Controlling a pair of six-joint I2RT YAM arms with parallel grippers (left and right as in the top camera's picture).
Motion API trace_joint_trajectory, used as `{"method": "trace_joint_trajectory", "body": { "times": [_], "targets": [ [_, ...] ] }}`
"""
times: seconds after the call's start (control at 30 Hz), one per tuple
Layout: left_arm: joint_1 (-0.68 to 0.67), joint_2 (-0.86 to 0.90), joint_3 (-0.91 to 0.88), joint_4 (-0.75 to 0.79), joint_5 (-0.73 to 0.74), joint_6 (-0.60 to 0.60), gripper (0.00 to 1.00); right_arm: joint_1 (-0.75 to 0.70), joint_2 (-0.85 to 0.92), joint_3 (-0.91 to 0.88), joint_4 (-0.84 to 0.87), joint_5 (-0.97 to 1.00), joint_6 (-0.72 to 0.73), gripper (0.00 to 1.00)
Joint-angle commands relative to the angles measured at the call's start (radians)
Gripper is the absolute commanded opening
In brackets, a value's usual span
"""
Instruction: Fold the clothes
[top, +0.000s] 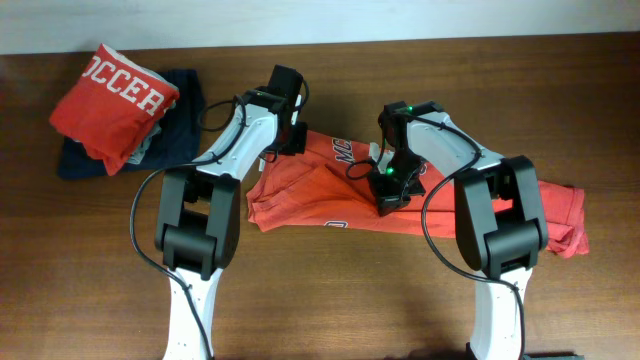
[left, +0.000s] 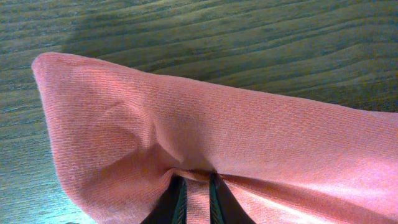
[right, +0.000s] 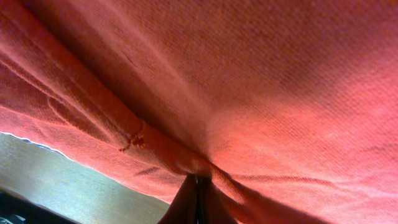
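Note:
A coral-red T-shirt with white lettering lies partly folded across the table's middle, stretching to the right. My left gripper is at its upper left edge and is slightly open at a fold of the shirt; the cloth bulges over the fingers. My right gripper is over the shirt's middle and is shut on a pinch of its fabric. The red cloth fills the right wrist view.
At the back left a folded red garment with white lettering lies on a folded dark navy garment. Bare wooden table shows in front of the shirt.

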Motion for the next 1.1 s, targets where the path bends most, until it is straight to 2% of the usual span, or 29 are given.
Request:
{"method": "trace_joint_trajectory", "body": {
  "times": [0.0,0.33,0.8,1.07],
  "targets": [
    [0.009,0.011,0.019,-0.003,-0.015,0.013,0.14,0.004,-0.06,0.019,-0.006,0.013,-0.002,0.04],
    [0.009,0.011,0.019,-0.004,-0.015,0.013,0.14,-0.045,-0.062,0.018,-0.028,0.017,-0.002,0.04],
    [0.009,0.011,0.019,-0.004,-0.015,0.013,0.14,-0.094,-0.062,0.018,0.054,0.004,-0.002,0.04],
    [0.009,0.011,0.019,-0.004,-0.015,0.013,0.14,-0.089,-0.061,0.018,0.138,-0.074,-0.002,0.04]
  ]
}}
